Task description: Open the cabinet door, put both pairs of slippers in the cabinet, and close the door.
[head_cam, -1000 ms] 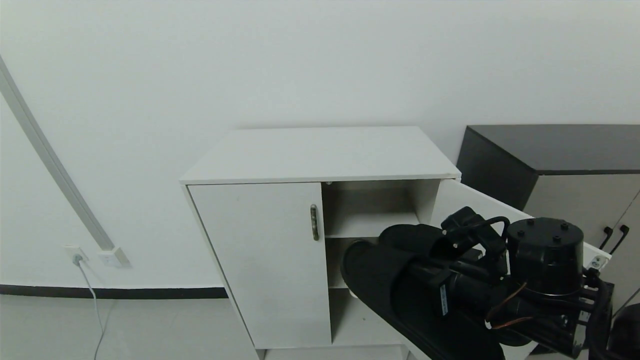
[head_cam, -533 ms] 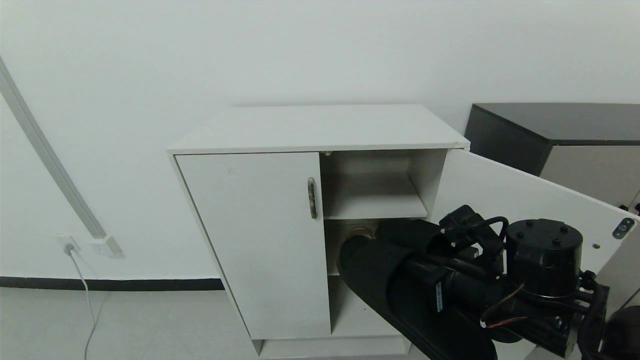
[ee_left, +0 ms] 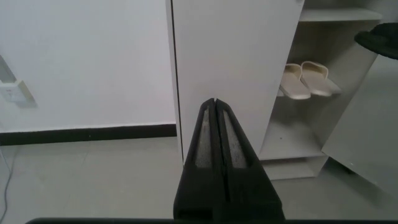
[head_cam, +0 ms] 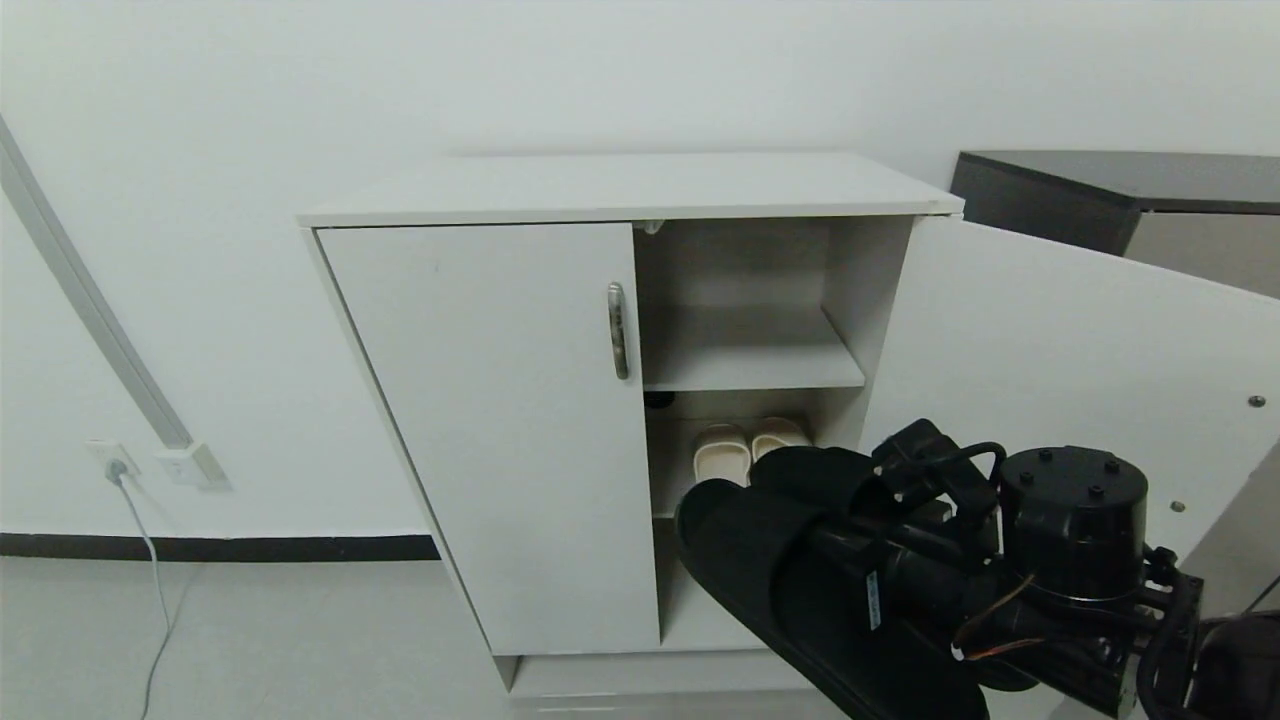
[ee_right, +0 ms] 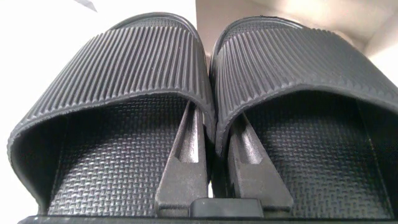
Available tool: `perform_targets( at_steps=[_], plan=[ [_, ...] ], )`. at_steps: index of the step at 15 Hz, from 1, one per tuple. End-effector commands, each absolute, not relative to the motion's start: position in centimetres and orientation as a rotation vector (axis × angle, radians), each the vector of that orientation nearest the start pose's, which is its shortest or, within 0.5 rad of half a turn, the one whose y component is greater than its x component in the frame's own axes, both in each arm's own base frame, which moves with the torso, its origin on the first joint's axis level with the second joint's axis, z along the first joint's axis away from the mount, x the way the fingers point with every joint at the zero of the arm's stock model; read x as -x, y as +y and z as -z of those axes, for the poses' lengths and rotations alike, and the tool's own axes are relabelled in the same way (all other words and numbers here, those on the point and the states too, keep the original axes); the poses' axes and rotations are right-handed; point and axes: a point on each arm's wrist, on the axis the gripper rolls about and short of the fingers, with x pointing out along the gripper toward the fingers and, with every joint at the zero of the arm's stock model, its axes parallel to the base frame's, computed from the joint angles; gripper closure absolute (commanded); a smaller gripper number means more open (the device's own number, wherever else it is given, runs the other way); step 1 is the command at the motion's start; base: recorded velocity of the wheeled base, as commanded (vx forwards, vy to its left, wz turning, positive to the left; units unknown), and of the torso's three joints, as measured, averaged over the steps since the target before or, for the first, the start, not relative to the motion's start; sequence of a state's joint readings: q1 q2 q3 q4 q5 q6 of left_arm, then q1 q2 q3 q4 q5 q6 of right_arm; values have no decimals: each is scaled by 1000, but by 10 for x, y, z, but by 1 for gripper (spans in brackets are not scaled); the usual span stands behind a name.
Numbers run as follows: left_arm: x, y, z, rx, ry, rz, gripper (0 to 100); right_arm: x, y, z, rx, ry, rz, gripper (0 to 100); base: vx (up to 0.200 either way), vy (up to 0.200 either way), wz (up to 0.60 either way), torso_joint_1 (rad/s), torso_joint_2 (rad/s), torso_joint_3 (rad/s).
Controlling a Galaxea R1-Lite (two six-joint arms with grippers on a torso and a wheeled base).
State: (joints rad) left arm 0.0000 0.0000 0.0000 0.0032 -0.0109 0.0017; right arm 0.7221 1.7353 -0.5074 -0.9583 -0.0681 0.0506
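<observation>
On my right gripper (ee_right: 214, 118) the fingers (ee_right: 186, 155) clamp the black slippers (head_cam: 790, 580) before the cabinet (head_cam: 490, 420); cream slippers (head_cam: 745, 450) sit on its middle shelf. My left gripper (ee_left: 214, 106) is pressed closed, empty.

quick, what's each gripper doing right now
left gripper: shut, holding nothing
right gripper: shut on the black slippers, pinching their inner sides together
</observation>
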Motion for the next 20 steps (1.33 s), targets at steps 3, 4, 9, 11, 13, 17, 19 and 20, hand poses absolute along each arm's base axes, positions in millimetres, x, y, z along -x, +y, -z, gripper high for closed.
perform_targets(
  at_steps=[3,4,9,11,13,17,19,20],
  plan=[
    [23,0,-75,-2,5,11,100,-210,183,-128,58,276,-642,100,0,0,0,-19,414,382],
    [23,0,-75,-2,5,11,100,-209,182,-127,61,278,-642,100,0,0,0,2,124,90],
    [23,0,-75,-2,3,11,100,-209,182,-126,62,281,-643,100,0,0,0,0,0,0],
    [23,0,-75,-2,3,11,100,-208,182,-126,60,277,-644,100,0,0,0,0,0,0],
    [23,0,-75,-2,3,11,100,-209,182,-126,57,270,-644,100,0,0,0,0,0,0],
    [23,0,-75,-2,5,11,100,-208,182,-126,58,271,-643,100,0,0,0,-6,95,71],
    [23,0,-75,-2,3,11,100,-208,182,-125,59,275,-647,100,0,0,0,0,100,54],
    [23,0,-75,-2,3,11,100,-208,182,-125,59,275,-647,100,0,0,0,0,0,0]
  ],
)
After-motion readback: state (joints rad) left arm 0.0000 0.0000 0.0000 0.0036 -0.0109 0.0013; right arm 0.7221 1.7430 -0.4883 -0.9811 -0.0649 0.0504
